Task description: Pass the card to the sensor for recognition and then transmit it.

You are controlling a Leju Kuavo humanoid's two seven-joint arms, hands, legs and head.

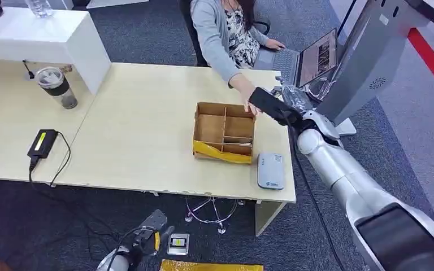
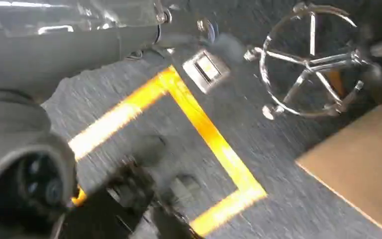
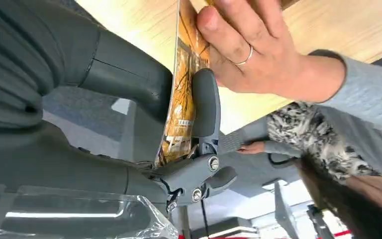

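Observation:
My right hand [image 1: 287, 112] reaches over the table's far right corner and pinches a card [image 1: 265, 101], which looks dark from above. In the right wrist view the card [image 3: 178, 94] shows an orange printed face, clamped between my thick thumb [image 3: 129, 74] and a grey finger [image 3: 206, 107]. A person's hand [image 3: 251, 50] grips the card's other end; that hand [image 1: 243, 87] comes across the table from a grey sleeve. The grey sensor box [image 1: 270, 170] lies flat near the table's front right corner. My left hand [image 1: 125, 257] hangs low by the floor, blurred [image 2: 129, 199].
A cardboard divider box [image 1: 224, 132] with a yellow strip stands left of the sensor. A laptop [image 1: 308, 59] and a grey stand [image 1: 367, 62] are at the far right. A tumbler [image 1: 57, 87] and a black adapter [image 1: 43, 143] sit on the left table.

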